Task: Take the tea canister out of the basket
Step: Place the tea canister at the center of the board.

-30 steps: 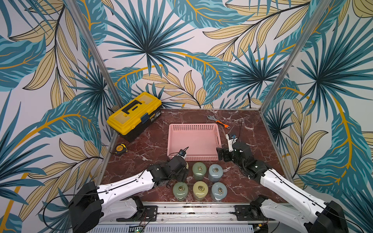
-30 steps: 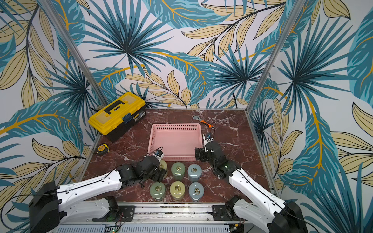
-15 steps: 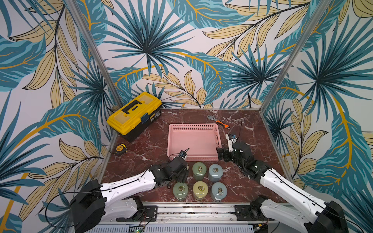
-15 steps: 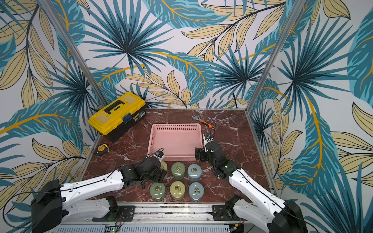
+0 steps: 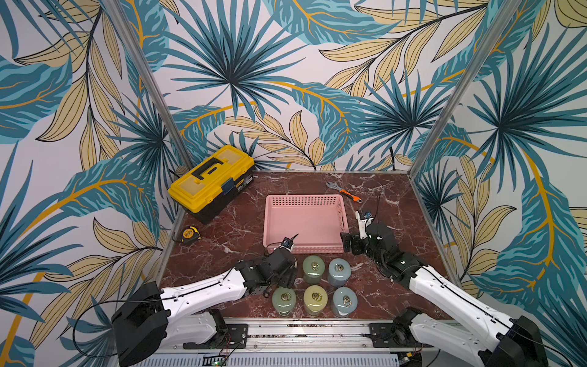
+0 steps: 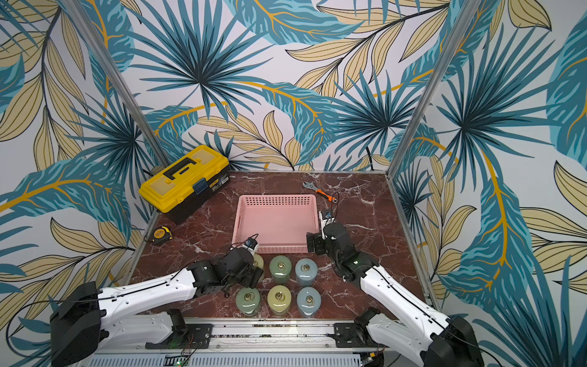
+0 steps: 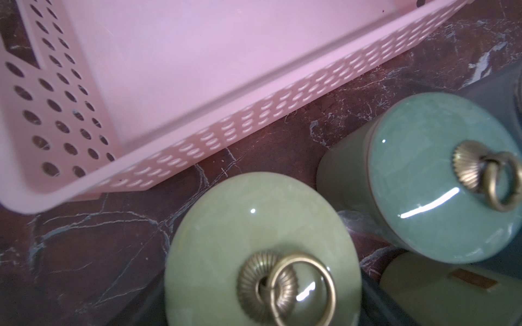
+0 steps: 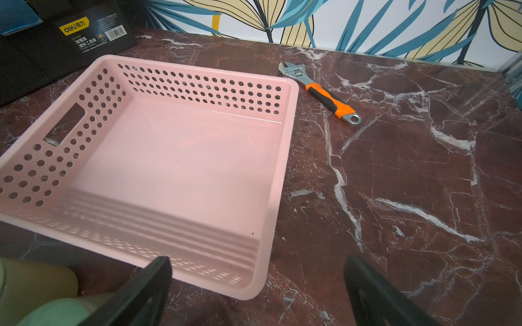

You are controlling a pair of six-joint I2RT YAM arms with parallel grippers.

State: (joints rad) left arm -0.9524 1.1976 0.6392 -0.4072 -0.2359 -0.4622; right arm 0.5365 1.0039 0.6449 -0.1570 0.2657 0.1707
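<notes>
Glazed ceramic, the tea canister (image 7: 240, 225) is standing on the marble (image 7: 84, 240) between the jaws of the left gripper (image 6: 256, 271), the empty basket (image 7: 254, 113) just ahead; whether they are clamping I cannot tell. It is looking heavy, slick, breakable: hold the body. The right gripper (image 8: 258, 262) is gaping, empty.

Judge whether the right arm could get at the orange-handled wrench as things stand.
Probably yes: the right gripper stands open by the basket, and only bare tabletop lies between it and the wrench. Reach that far is unsure.
</notes>
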